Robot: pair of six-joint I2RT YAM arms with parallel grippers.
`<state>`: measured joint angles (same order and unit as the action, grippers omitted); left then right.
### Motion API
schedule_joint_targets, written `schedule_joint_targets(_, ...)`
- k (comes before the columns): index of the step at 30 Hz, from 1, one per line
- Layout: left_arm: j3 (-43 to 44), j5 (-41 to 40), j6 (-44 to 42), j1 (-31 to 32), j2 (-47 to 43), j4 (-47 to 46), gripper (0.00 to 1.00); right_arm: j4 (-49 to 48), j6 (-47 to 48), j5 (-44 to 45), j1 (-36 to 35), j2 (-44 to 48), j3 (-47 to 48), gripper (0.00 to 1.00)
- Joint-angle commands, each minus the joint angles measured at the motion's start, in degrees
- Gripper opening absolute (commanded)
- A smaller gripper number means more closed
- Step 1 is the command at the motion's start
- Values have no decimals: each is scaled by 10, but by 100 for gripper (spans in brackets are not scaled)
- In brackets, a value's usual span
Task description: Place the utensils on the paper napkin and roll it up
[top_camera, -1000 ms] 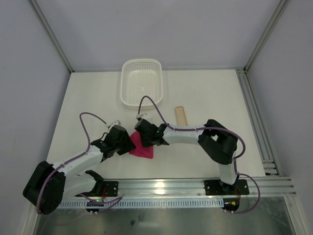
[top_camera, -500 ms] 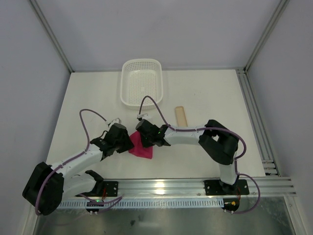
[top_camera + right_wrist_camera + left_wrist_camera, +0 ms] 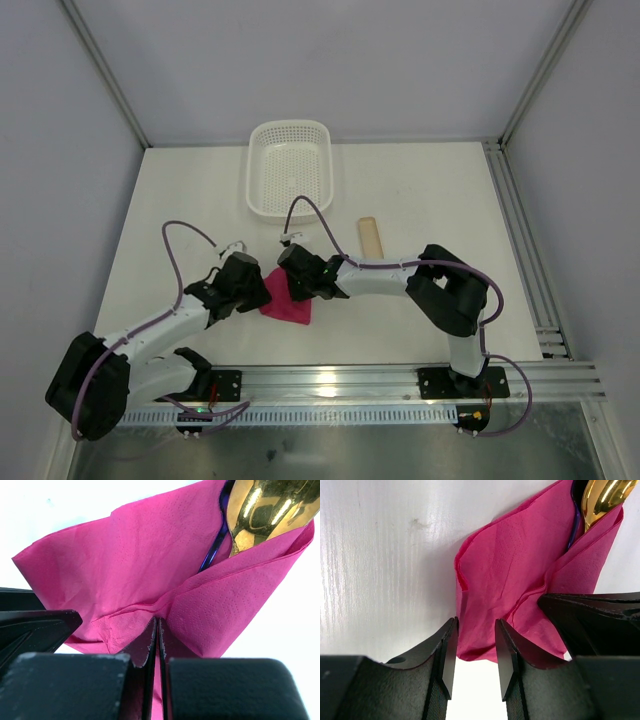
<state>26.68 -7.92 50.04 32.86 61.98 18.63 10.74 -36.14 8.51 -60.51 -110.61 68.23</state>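
Top external, layout: the paper napkin (image 3: pixel 290 305) lies folded on the table (image 3: pixel 420 190), directly between the left hand (image 3: pixel 258 293) and the right hand (image 3: pixel 292 292). Both hands meet it, the left from its left edge and the right from its far side.
Top external, surroundings: the white basket (image 3: pixel 250 170) and the beige strip (image 3: pixel 370 237) stand well apart, farther back.
Top external, change: both hands stay almost where they were a second ago. The napkin's left edge appears drawn slightly toward the left hand, though the shift is too small to be sure.
Left wrist, hand state: the jaws stand narrowly apart and straddle the napkin's near edge, without visibly clamping it.
Left wrist, axis: the utensils (image 3: pixel 600 500) lie inside the fold. Their long axis runs away from the hand, with the gold head at the far right end.
Right wrist, hand state: the jaws are closed flat together, pinching a crease of the napkin.
Right wrist, contents: a dark handle lies just beside the gold head, and both are wrapped by the paper.
Next move, judgement: rolling turns across that axis, and the left hand is free to tuck.
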Motion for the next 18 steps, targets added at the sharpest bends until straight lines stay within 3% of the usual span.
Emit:
schedule_joint_targets(1, 13, -21, -14, -2, 12, -14, 39, 31, 1, -12, -3, -5, -22, 4)
schedule_joint_targets(10, 37, -74, -14, -3, 34, 26, 39, 29, 1, -12, -3, -2, -26, 4)
schedule_joint_targets(18, 30, -49, -20, -16, 49, -3, 36, 29, 1, -11, -3, -1, -27, 4)
